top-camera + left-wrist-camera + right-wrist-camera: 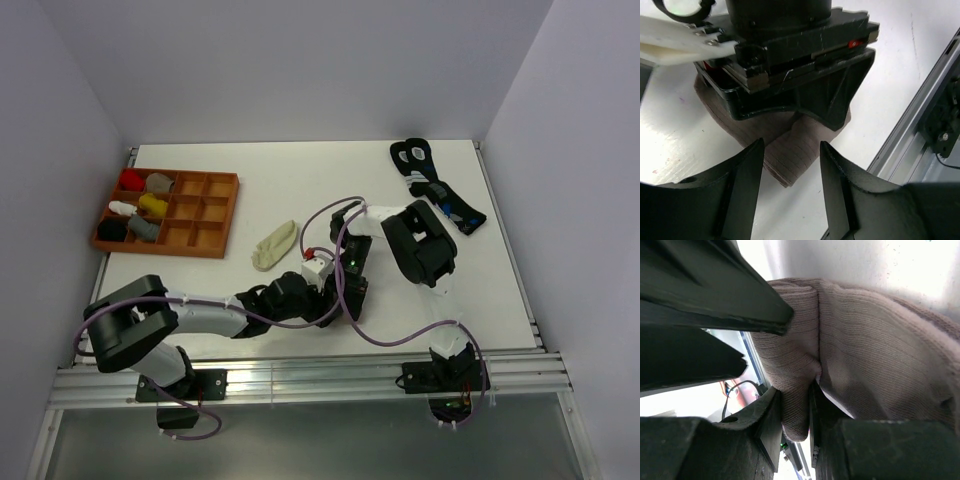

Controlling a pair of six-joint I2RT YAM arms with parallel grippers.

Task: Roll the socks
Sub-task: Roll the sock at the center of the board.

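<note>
Near the middle of the table's front edge, my right gripper (795,412) pinched a fold of the soft, ribbed taupe sock (790,160). The left gripper (790,145) had its jaws apart, holding nothing. I judged the rolling barely begun; the next move called for a fresh grip and a turn. The cream sock (274,245) lay limp nearby.

A flat white desk (300,190) fills the middle of the booth, closed in by three plain pale lavender-white walls: a far wall (300,70), a left wall (50,150) and a right wall (590,200). Thin metal strips (515,260) edge the desk on its left and right sides. Silver aluminium rails (320,380) run along the near edge, with a dull grey floor (300,440) below them. The light is bright and even, and up close it glares off the desktop.
</note>
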